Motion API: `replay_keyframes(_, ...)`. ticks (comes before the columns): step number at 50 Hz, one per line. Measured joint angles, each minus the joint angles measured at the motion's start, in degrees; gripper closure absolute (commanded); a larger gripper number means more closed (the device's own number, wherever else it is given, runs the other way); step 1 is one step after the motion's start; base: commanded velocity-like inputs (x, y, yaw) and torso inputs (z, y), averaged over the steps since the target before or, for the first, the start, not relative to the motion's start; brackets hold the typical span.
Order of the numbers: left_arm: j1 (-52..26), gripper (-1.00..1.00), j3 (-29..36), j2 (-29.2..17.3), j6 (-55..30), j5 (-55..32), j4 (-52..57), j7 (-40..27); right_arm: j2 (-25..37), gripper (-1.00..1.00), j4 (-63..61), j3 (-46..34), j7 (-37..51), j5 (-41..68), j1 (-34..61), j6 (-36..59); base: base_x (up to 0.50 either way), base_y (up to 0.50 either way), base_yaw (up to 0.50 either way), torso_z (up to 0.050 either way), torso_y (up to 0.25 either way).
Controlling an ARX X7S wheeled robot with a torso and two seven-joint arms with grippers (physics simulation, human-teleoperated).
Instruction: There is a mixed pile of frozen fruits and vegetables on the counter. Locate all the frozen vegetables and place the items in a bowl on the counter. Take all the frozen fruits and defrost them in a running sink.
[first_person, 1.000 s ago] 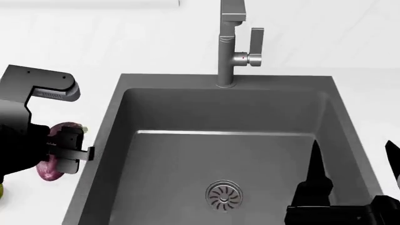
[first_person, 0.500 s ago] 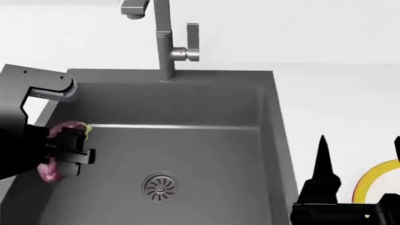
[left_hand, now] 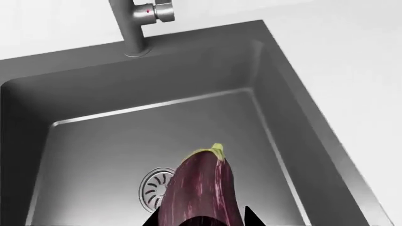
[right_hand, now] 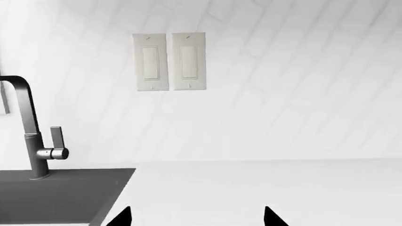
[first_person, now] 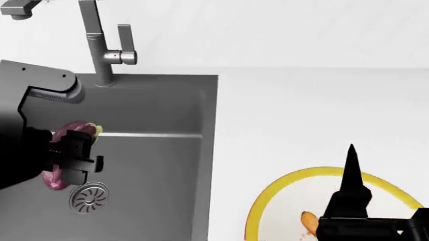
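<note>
Here the left tool (first_person: 79,155) apparently grips the eggplant (left_hand: 199,193).

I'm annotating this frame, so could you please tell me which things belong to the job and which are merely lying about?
Belonging to the job:
- eggplant, held in the left pincer
- sink with faucet
- bowl, something orange inside
- counter

Merely there:
- wall switches
- right pincer, open, holding nothing

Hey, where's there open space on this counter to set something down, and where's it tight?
The widest bare patch is the white counter between the sink edge, the back wall and the bowl. The sink floor near the faucet is also free. It is crowded over the drain, where the left gripper holds the eggplant, and at the bowl under the right gripper.
</note>
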Motion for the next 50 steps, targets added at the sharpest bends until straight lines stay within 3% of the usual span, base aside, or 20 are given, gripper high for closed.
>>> replay_keyframes(26,-0.25,1.0,-1.01,-0.88,0.88,-5.47,5.82,-3.86,0.01,-1.0,0.47,0.03,0.24,0.33,-0.22,0.12,0.0,-0.49,0.0,0.0,0.0)
replay_keyframes(50,-2.08,1.0,-0.55,1.0,2.97,-16.46,15.77,-11.47,-0.85,-1.0,1.63,-1.9,0.03,0.15,0.93,0.58,0.0,0.0,0.0,0.0,0.0)
